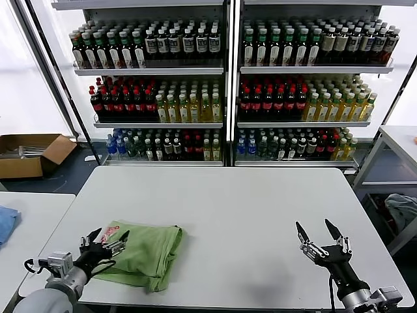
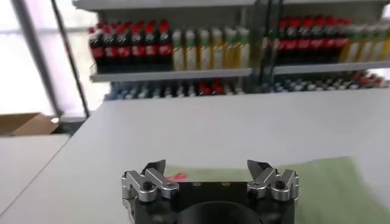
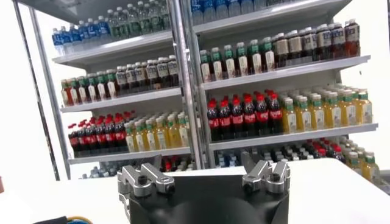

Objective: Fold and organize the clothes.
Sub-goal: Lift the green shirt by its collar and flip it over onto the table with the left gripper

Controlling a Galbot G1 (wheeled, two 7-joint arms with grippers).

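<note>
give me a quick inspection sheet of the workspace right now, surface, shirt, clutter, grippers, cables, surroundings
Surface: pale grey rectangular table, bare apart from the shirt.
Job's things: light green polo shirt lies folded into a compact bundle at the table's near left corner, red print showing at its left edge.
Clutter: nothing seen on the table.
Grippers: left gripper open, at the shirt's left edge; contact cannot be told. Right gripper open, holding nothing, over the near right of the table.
Cables: black cable looped beside the left arm.
Surroundings: shelves of bottled drinks behind; open brown cardboard box on the floor; blue cloth on a side table at left.
</note>
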